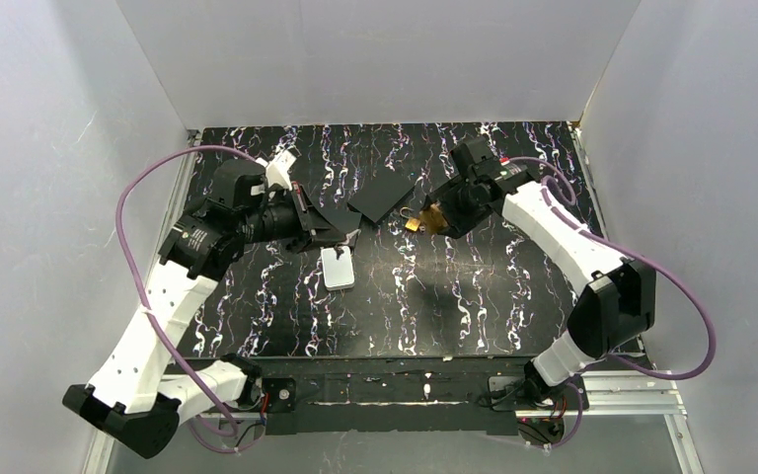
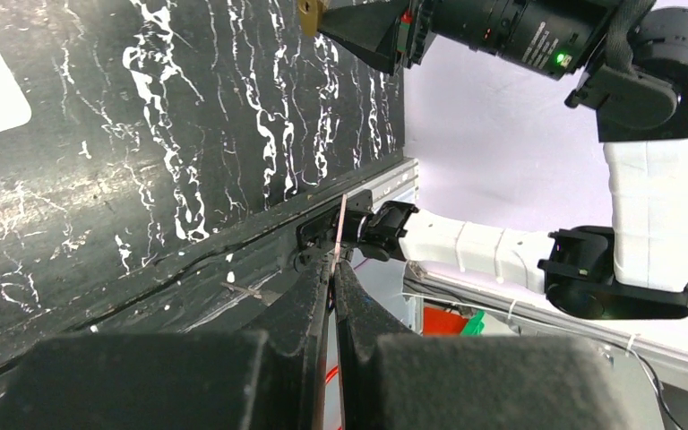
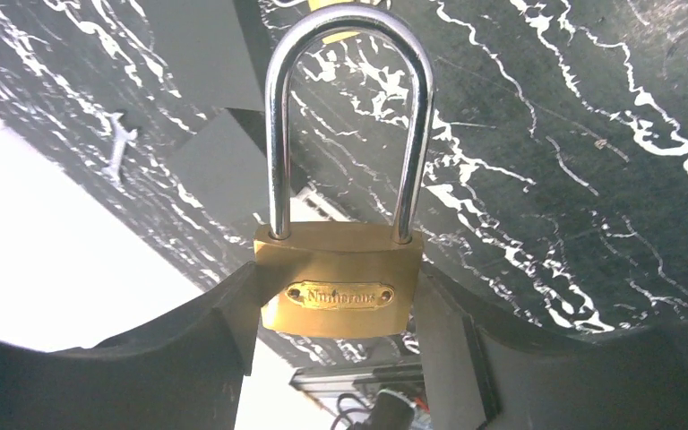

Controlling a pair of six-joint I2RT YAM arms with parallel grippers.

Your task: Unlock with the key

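Padlock sits clamped in my right gripper, shackle shut. My left gripper pinches what looks like the key. Next I need to line it up with the keyhole.

White-shelled arms with black joints, black left hand and right hand, carry purple cables.

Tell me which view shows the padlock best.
Right wrist: the padlock fills the frame, shackle closed, body held in the right claw. Top view shows a small brass speck; left wrist only a corner.
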